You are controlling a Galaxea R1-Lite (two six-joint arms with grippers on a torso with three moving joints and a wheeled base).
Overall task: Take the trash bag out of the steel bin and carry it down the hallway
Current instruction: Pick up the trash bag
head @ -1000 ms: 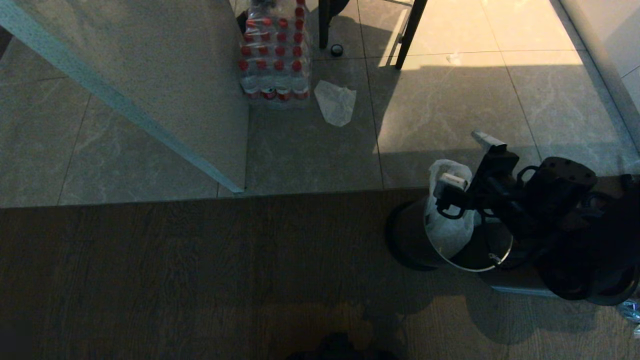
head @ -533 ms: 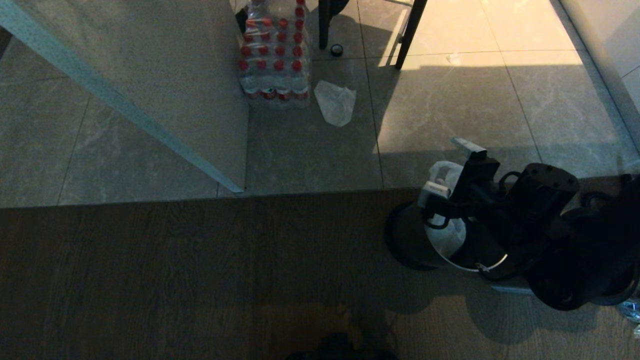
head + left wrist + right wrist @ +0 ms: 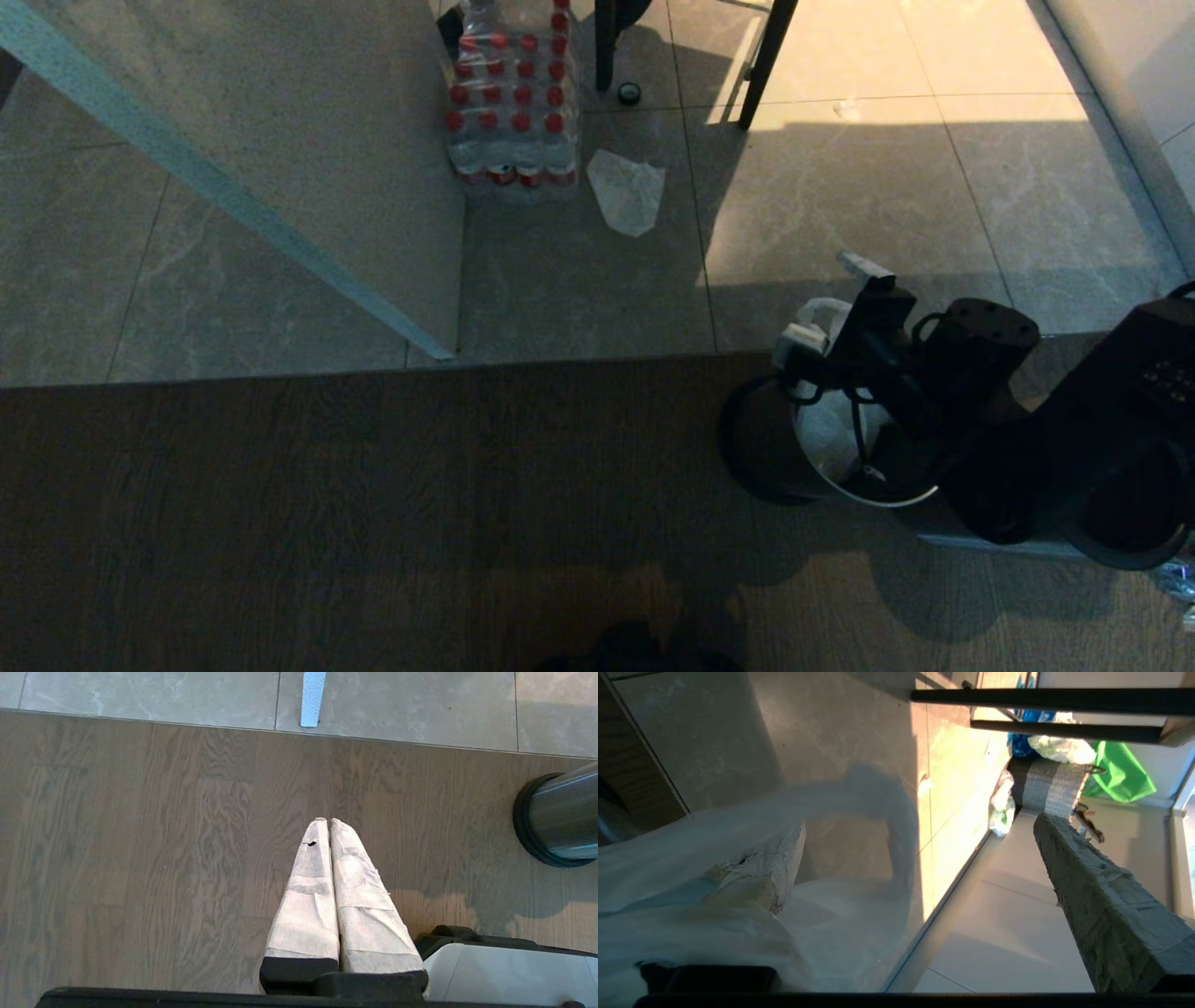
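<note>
My right gripper (image 3: 829,303) is over the far rim of the bin (image 3: 761,448), and its two fingers stand wide apart. In the right wrist view one finger (image 3: 761,872) is inside the loop handle of the bag (image 3: 859,858), the thin plastic lies over it, and the other finger (image 3: 1101,896) is outside the plastic with nothing touching it. I cannot tell if the fingers press on the plastic; nothing is squeezed between them. My left gripper (image 3: 325,823) hangs over the wooden floor (image 3: 140,835) with its two fingers pressed together and holding nothing; it is well apart from the bin, which I see at the edge of that view.

I count one bin and one bag. The bag (image 3: 831,429) is in the bin, its white body is against the inner wall, and its handle comes up above the rim at the gripper. I cannot see what else is in the bin, it is dark inside.

Farther away, on the grey tiles (image 3: 579,280), there is one pack of bottles (image 3: 512,103) with red caps; I cannot count the bottles surely. Just beside the pack lies one flat white scrap (image 3: 627,191). Behind it stand two dark legs (image 3: 766,61) of some furniture, and one small dark round thing (image 3: 629,92) is near them.
</note>
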